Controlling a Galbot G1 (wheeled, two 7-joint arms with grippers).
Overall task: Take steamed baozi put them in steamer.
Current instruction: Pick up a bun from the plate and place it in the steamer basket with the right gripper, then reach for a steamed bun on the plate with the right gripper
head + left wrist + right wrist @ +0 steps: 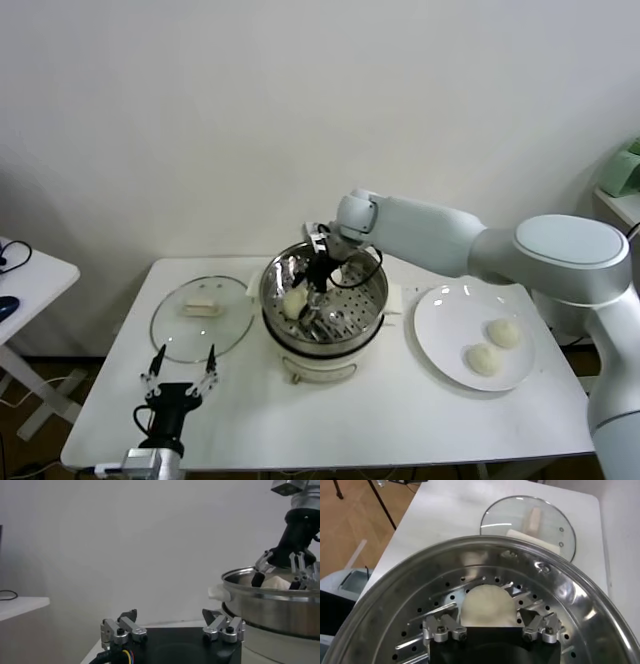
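Observation:
The steamer (372, 292) stands mid-table on its cream base. My right gripper (310, 298) reaches down into it. In the right wrist view, the gripper (490, 617) is open, with one creamy-white baozi (487, 607) resting on the perforated tray between the spread fingers. This baozi also shows in the head view (293, 300). The left wrist view shows that gripper (276, 580) over the steamer (270, 605). Two baozi (503, 333) (484, 359) lie on the white plate (440, 320) at right. A fourth is not visible. My left gripper (183, 368) (170, 617) is open and empty at the front left.
The round glass lid (175, 330) (520, 515) with its pale handle (200, 308) lies flat left of the steamer. A second white table (25, 275) stands at far left. The wall is close behind.

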